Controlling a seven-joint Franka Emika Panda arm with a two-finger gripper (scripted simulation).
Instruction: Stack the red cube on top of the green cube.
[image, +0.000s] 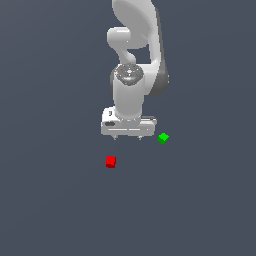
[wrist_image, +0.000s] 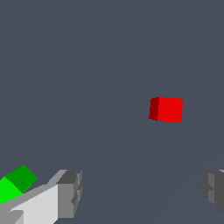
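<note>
Exterior view first: a smooth, glossy white arm (image: 132, 65) with rounded joints comes down from the top centre of the frame, ending in a boxy pale gripper (image: 127, 137) whose two short dark fingertips stand wide apart with nothing between them. Below it, lower centre, the red cube (image: 111, 161) sits alone on the flat, matte slate-grey floor (image: 50, 200); it is plain and evenly sided, so it has no long axis, and its faces are turned slightly off square to the frame. The green cube (image: 163, 138), equally plain, lies right of the gripper, rotated so a corner faces the camera, well apart from the red one. Wrist view: the red cube (wrist_image: 166, 109) lies right of centre, showing a bright face and a darker side; blocky grey fingers (wrist_image: 70, 192) flank the lower edge, spread wide, and the green cube (wrist_image: 15, 183) peeks in at lower left
</note>
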